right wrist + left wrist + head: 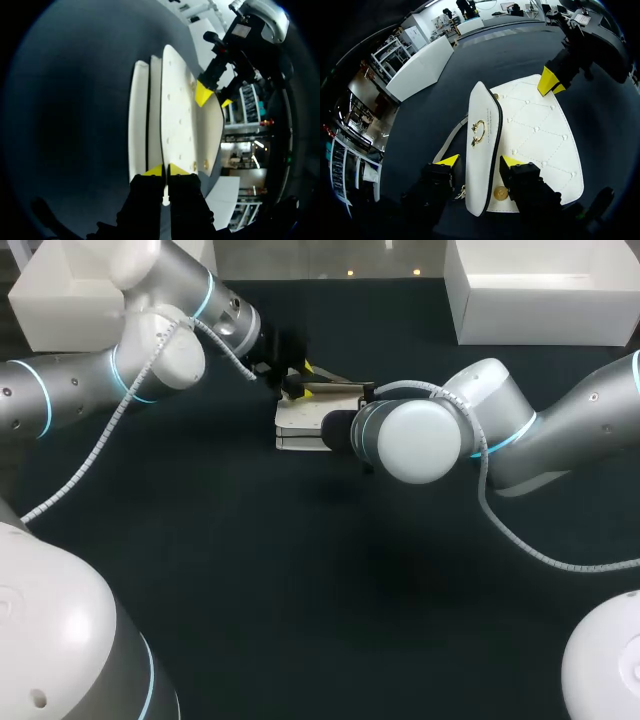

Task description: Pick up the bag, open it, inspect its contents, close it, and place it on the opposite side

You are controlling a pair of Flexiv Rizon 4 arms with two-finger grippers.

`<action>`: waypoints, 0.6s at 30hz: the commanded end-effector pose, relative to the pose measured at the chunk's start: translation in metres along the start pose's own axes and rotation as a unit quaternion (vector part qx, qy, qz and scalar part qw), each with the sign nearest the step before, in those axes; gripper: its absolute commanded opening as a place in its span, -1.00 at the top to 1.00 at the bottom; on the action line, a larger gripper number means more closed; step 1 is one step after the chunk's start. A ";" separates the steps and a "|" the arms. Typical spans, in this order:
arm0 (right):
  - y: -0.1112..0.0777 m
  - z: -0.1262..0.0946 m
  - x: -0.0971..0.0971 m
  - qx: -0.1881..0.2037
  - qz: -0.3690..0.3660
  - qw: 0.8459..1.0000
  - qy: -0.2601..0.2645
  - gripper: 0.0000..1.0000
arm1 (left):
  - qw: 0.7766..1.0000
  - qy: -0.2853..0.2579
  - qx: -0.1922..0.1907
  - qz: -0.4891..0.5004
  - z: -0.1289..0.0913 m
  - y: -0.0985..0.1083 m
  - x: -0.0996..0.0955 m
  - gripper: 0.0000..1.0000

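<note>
A white quilted bag (300,422) lies on the dark table between my two arms. In the left wrist view its body (540,135) lies flat and its flap (481,100), with a gold clasp (478,132), stands raised on edge. My left gripper (481,162) is open, one yellow tip on each side of the flap; from above it (298,380) sits at the bag's far edge. My right gripper (165,171) is shut on the thin edge of the bag (175,100). Its yellow tips (551,82) show at the bag's opposite end. In the head view the right wrist (420,440) hides that gripper.
White boxes stand at the back left (60,300) and back right (540,295) of the table. The bag's grey strap (451,141) trails beside my left gripper. The dark table surface (320,590) stretches toward the front.
</note>
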State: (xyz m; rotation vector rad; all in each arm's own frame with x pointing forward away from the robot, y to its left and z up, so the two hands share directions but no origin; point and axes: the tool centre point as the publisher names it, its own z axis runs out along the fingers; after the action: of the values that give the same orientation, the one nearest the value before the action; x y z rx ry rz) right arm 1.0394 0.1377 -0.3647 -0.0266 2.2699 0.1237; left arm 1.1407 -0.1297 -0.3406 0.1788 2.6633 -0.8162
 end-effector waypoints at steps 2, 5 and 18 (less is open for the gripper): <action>-0.002 0.001 0.003 -0.004 0.000 1.000 -0.006 1.00 | 1.000 0.006 -0.001 -0.001 0.009 0.004 -0.010 0.02; -0.002 0.001 0.003 -0.004 0.000 1.000 -0.006 1.00 | 1.000 0.008 -0.004 -0.002 0.012 0.005 -0.012 0.06; -0.002 0.001 0.003 -0.004 0.000 1.000 -0.006 1.00 | 1.000 0.016 -0.022 0.003 0.022 0.007 -0.018 0.21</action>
State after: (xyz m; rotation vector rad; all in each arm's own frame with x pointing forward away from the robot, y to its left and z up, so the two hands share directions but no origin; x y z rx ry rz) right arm 1.0394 0.1378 -0.3646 -0.0266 2.2698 0.1237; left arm 1.1607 -0.1340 -0.3526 0.1899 2.7005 -0.7649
